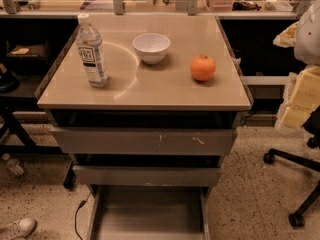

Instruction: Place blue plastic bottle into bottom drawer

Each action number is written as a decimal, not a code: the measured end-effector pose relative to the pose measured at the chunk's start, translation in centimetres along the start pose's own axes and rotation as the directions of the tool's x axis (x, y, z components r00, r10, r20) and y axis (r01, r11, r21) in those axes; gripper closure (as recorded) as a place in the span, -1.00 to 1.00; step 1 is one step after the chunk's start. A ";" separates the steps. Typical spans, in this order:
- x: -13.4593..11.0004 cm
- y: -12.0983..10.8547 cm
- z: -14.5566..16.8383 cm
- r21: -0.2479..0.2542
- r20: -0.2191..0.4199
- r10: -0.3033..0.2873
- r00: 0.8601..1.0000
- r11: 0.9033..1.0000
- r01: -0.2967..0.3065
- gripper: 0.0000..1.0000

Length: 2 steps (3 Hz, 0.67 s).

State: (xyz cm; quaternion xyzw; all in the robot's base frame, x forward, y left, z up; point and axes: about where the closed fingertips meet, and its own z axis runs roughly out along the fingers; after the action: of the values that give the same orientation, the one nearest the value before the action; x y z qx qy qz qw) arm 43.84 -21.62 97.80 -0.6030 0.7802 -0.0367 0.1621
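Note:
The blue plastic bottle [91,54], clear with a white cap and a white label, stands upright on the cabinet top [150,91] at its left side. The bottom drawer [147,214] is pulled out at the lower edge of the view, and its flat grey floor is bare. My gripper [299,101] shows as pale yellow and white parts at the right edge, beside the cabinet's right side, far from the bottle and above the floor. It holds nothing that I can see.
A white bowl [151,46] and an orange [203,67] sit on the cabinet top. The scratched drawer [145,141] and the middle drawer [147,175] stick out slightly. A chair base [295,184] is at the right. A small bottle [12,165], a shoe [17,228] and a cable [80,211] lie at the left.

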 end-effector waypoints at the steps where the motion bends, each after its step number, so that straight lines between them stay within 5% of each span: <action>1: -0.3 -0.1 0.0 0.007 0.006 -0.003 1.000 1.000 0.003 -1.00; 2: -2.6 -0.5 0.9 -0.020 0.054 -0.045 0.998 0.999 0.046 -1.00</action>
State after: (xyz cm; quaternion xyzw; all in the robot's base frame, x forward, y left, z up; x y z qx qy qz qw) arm 45.12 -19.14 97.65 -0.6230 0.7621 -0.0160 0.1757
